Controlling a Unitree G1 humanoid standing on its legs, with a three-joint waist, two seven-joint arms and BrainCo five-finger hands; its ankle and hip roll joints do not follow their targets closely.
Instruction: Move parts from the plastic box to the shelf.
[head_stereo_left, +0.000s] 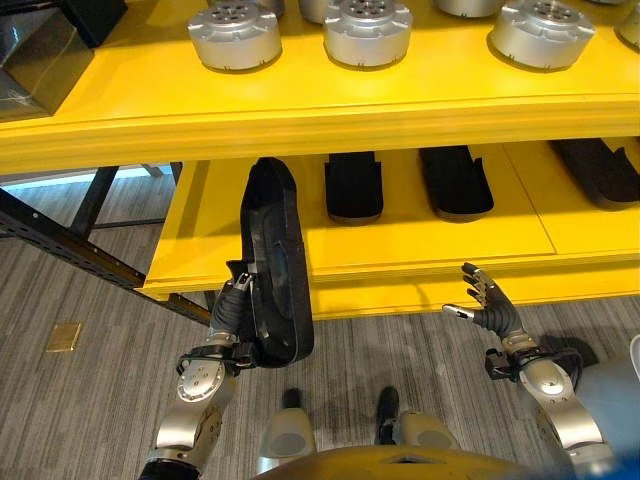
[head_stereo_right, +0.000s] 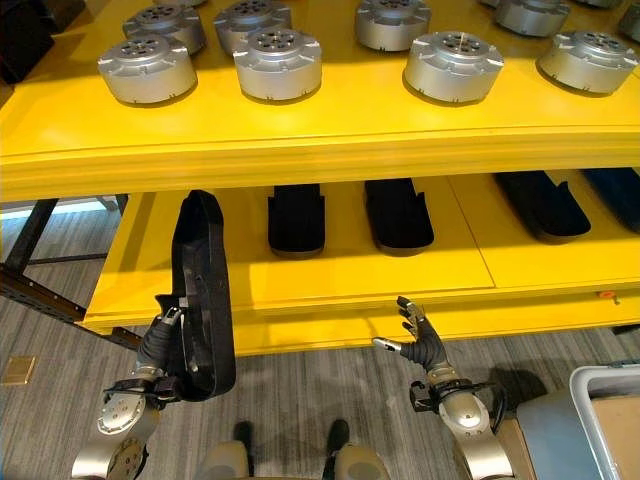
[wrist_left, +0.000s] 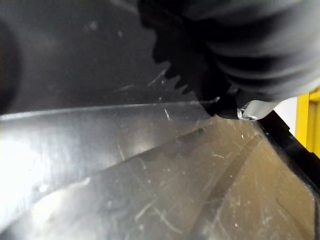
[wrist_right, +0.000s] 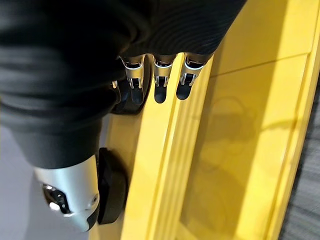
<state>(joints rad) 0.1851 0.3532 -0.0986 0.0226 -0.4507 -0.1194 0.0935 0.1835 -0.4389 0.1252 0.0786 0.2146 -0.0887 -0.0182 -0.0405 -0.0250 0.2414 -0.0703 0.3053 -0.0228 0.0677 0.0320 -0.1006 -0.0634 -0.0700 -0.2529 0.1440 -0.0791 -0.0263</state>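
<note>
Scene: A humanoid robot faces a yellow two-tier shelf (head_stereo_left: 300, 125), carrying one long black part (head_stereo_left: 272, 265) toward the lower tier (head_stereo_left: 420, 245).

Left hand: The left hand (head_stereo_left: 232, 305) is curled around the black part near its rear end, holding it roughly level, with the hand's dark cover pressed to the part's flank in the left wrist view.

Task's thing: The part reaches forward from the hand, its front end overlapping the front lip of the upper tier; its rear end reaches back past the hand, over the grey floor (head_stereo_left: 90, 400).

Right hand: The right hand (head_stereo_right: 418, 335) is empty, fingers spread and relaxed, palm turned inward, just in front of the lower tier's front edge.

Beyond the hands: Similar black parts (head_stereo_left: 354, 185) lie side by side on the lower tier, past the held part. Silver round housings (head_stereo_left: 367, 30) stand on the upper tier above.

Plastic box: A grey-rimmed box (head_stereo_right: 605, 400) sits to the far side of the right hand, low by the floor.

Stage: Likely mid-carry; the part is not yet laid down.

Risk: The part's front end may catch the upper tier's lip as it goes in, because it is long and reaches forward. A one-handed hold near one end could let the long part swing or slip, and laying it flat might nudge the neighbouring part.
</note>
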